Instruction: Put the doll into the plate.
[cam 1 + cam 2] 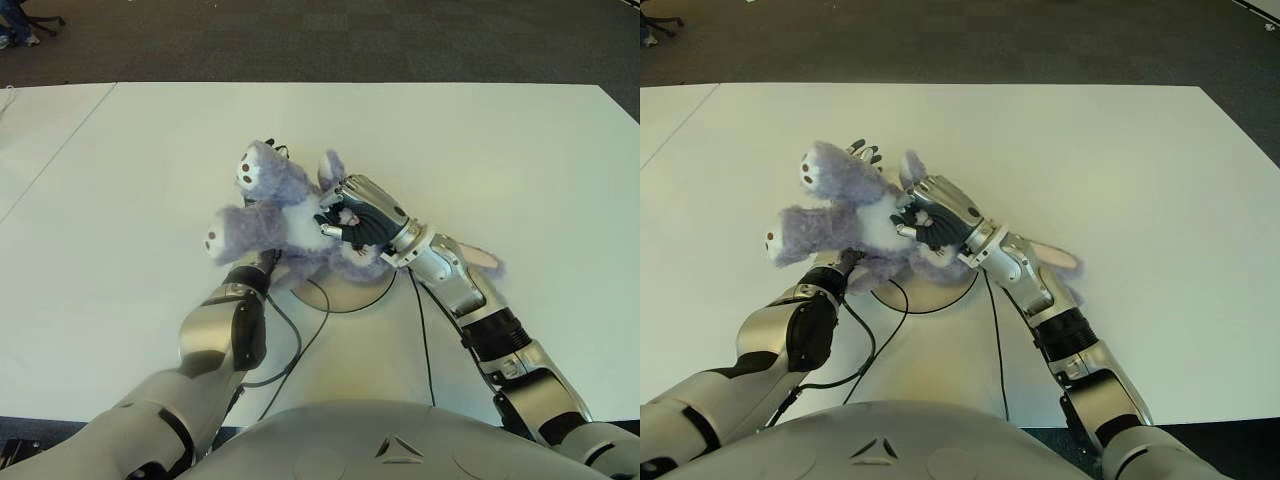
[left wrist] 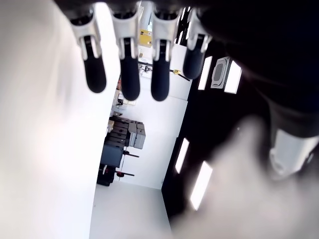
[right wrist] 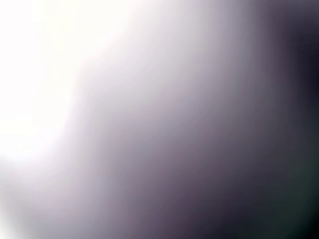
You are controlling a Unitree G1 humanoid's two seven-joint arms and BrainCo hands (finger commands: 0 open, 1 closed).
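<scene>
a fluffy lilac and white plush doll (image 1: pixel 275 215) is held between both robot hands above a round white plate (image 1: pixel 345 295) on the white worktop (image 1: pixel 520 170). the right robot hand (image 1: pixel 360 215) presses against the doll's right side with its fingers curled into the fur. the left robot hand (image 1: pixel 862 152) is behind and under the doll on its left side; its fingers look fairly straight, cradling it. one pink-lined ear (image 1: pixel 480 258) trails beside the right forearm. whether the doll touches the plate cannot be told.
</scene>
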